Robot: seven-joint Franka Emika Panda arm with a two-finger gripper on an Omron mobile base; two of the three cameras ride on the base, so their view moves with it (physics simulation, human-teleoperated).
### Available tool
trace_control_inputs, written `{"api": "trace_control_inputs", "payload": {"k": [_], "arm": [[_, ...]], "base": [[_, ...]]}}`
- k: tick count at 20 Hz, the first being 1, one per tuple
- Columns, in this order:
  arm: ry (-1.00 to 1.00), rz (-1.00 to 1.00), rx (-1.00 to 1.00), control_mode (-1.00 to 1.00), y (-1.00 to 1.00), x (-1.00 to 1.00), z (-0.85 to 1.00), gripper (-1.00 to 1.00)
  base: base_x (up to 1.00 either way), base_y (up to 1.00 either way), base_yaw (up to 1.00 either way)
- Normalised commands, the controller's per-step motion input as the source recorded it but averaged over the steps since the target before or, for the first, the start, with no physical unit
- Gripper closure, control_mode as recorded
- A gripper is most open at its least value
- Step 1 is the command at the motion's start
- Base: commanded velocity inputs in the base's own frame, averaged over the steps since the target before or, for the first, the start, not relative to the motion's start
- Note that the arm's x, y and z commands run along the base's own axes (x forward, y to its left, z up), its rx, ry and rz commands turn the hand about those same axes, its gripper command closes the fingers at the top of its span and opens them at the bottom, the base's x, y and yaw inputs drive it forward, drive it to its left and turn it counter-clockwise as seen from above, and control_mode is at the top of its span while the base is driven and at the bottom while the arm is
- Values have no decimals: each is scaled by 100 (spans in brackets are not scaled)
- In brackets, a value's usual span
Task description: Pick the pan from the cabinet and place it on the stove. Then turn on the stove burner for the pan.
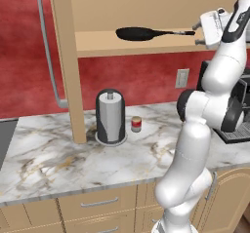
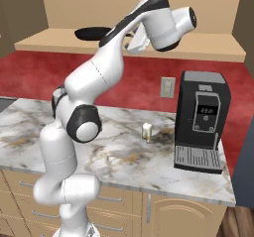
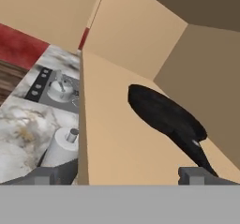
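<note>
Right now your gripper [image 1: 197,36] stands wide open with nothing between its fingers, held up at the level of the cabinet [image 1: 146,42] shelf, at the tip of the pan's handle. The pan [image 1: 141,33] lies flat on that shelf inside the open cabinet, its round black body farther in and its long thin handle running back toward the hand. In the hand view the pan [image 3: 164,115] sits ahead on the tan shelf board, and its handle slants down to the right-hand fingertip [image 3: 194,174], ending just beside it; you cannot tell whether the two touch. The other fingertip [image 3: 44,176] shows at the far side, beyond the shelf's front edge. Below, on the marble counter [image 1: 49,164], a paper towel holder [image 1: 110,117] stands upright with a small red can [image 1: 136,124] just beside it. The open cabinet door [image 1: 66,61] hangs edge-on to the left of the pan, its long grey bar handle [image 1: 49,51] facing out. A black coffee machine [image 2: 201,122] stands on the counter to the right, under the shelf, with a small pale jar [image 2: 146,132] near it. In the hand view the stove [image 3: 54,87] lies far below with a silvery lidded pot [image 3: 63,87] on it.
</note>
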Motion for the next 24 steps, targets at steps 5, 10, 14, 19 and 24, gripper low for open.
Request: {"api": "trace_control_inputs", "payload": {"k": [5,10,14,19,24], "arm": [[0,-11,-4,-100,0,30,-17,-100],[0,-9,-5,-100,0,34,-15,-100],[-2,-7,-1,-100,0,32,-12,-100],[-4,-7,0,-100,4,27,-14,-100],[-4,-7,0,-100,10,25,-21,-100]], "base": [[0,0,0],[0,0,0],[0,0,0],[0,0,0],[0,0,0]]}}
